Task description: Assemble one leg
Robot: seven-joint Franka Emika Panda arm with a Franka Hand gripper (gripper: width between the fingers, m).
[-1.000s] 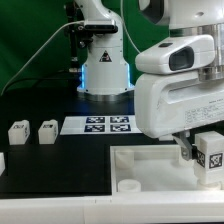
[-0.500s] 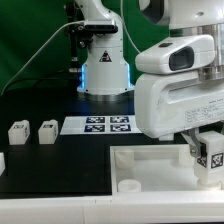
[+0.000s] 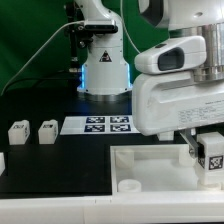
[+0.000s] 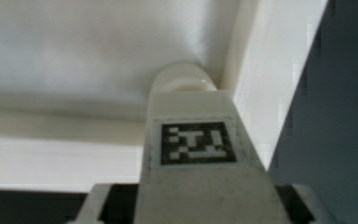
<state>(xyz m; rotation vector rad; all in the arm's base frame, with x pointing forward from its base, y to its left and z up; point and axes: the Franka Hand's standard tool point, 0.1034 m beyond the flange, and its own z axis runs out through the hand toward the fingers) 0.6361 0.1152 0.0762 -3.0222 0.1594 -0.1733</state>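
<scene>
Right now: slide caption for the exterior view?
Panda tool holds a leg over the white tray piece; two loose legs sit beside the marker board.

My leg (image 3: 212,155) is a small white block with a black-and-white marker tag on one face. It sits clamped in my gripper (image 3: 209,160), and its rounded far end points into the inner corner of the white tray (image 3: 150,158). I cannot tell if they touch. Two matching legs (image 3: 17,133) (image 3: 47,132) stand close together at the exterior view's left.

Exterior view bright and evenly lit; wrist view duller, the close leg (image 4: 197,150) softly blurred.
</scene>
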